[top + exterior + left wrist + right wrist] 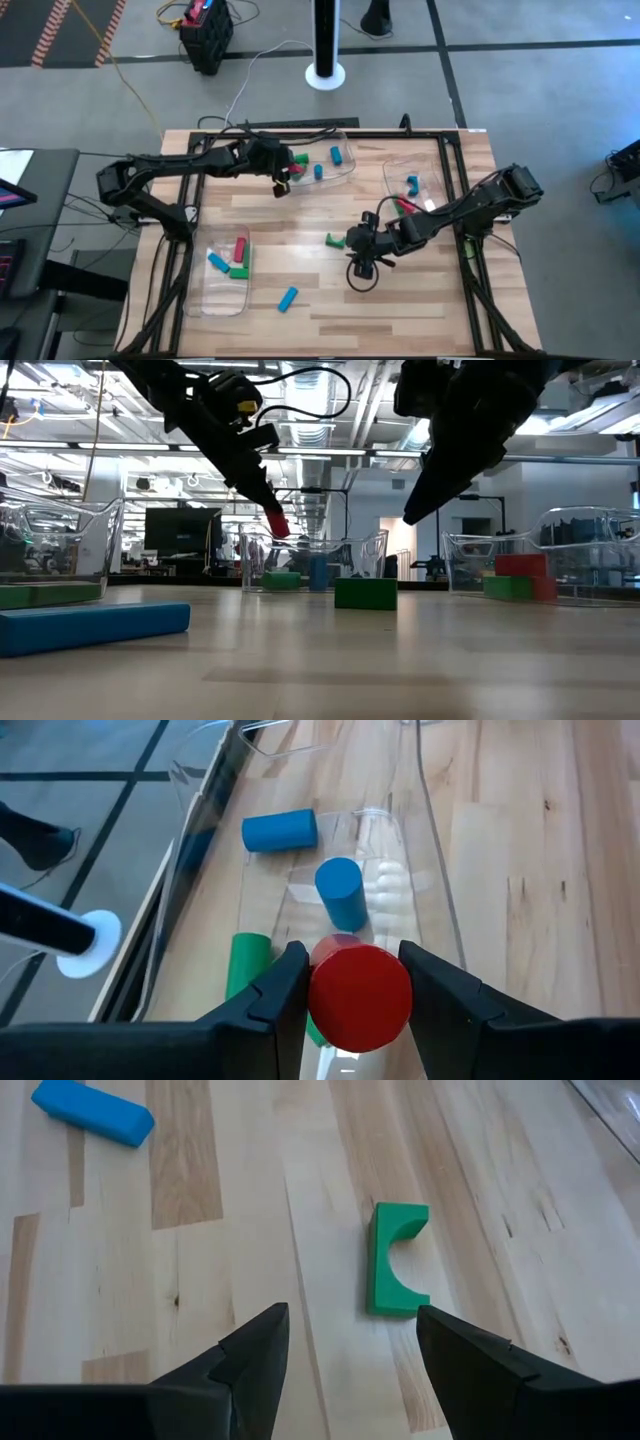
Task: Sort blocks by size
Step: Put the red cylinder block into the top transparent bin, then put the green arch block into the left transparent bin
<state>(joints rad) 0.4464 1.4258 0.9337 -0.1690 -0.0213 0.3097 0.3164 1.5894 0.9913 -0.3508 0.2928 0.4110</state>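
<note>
I'm looking down on the wooden table [400, 300] with three clear trays on it: one at twelve o'clock [345, 172], one at two o'clock [392, 178], one at eight o'clock [222, 300]. My left arm reaches in from nine o'clock, its left gripper [348, 982] hanging over the twelve o'clock tray, fingers clamped on a red cylinder [360, 997] held clear above the tray floor. Under it in that tray I see two blue cylinders [340, 892] and two green ones [246, 963]. My right arm comes in from three o'clock; the right gripper [350, 1342] hovers near the table's centre with its fingers spread wide and holding nothing, a notched green block [398, 1258] lying on the bare wood just ahead of them. A blue bar [289, 298] lies loose toward six o'clock. The eight o'clock tray holds blue, red and green bars [232, 262]; the two o'clock tray has a blue piece [412, 184] plus red and green ones.
</note>
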